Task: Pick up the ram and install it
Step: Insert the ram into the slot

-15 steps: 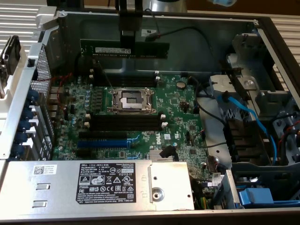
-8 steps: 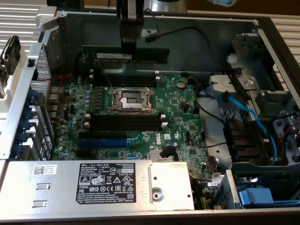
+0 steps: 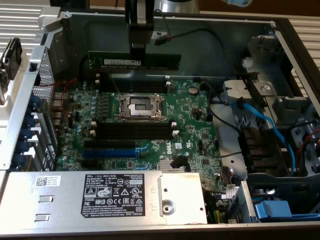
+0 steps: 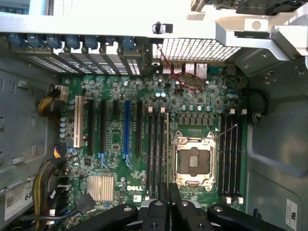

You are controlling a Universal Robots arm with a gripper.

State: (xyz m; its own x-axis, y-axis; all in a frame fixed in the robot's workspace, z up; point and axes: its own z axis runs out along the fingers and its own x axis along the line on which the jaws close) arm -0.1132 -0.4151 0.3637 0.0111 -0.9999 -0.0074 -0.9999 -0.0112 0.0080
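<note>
Looking into an open computer case (image 3: 95, 30) lying on its side, we see grey metal walls on every side and the top left open. A green motherboard (image 3: 190, 130) covers most of the floor. Along the near edge sits a long metal box (image 3: 20, 200) carrying a black label. On the exterior view's right, a drive cage (image 3: 265, 100) crowds that side, with a blue cable (image 3: 260, 120) curving across it. On the exterior view's left, a perforated grille (image 3: 47, 80) closes the case. The air above the middle of the board is open, fenced only by the case rim.

At the centre of the board is a square silver socket (image 3: 140, 105). Banks of long black slots (image 3: 132, 131) run on both sides of it, all lying parallel. A blue slot (image 3: 109, 152) lies nearer the metal box.

The gripper (image 3: 138, 49) comes down from above at the far side of the case. Its fingers (image 4: 175, 192) are pinched on the ram (image 3: 115, 60). The ram is a thin dark green stick with a white label strip. It hangs level in the air above the board, held near its middle, and sits in no slot. Both its ends are free.

In the wrist view, we look straight down on the motherboard (image 4: 159, 96). The gripper (image 4: 168, 192) is in the foreground. The ram (image 4: 167, 144) shows edge-on as a thin line running out from between the fingers. It lies parallel to the black slots (image 4: 155, 149), between them and the socket (image 4: 194, 161).
</note>
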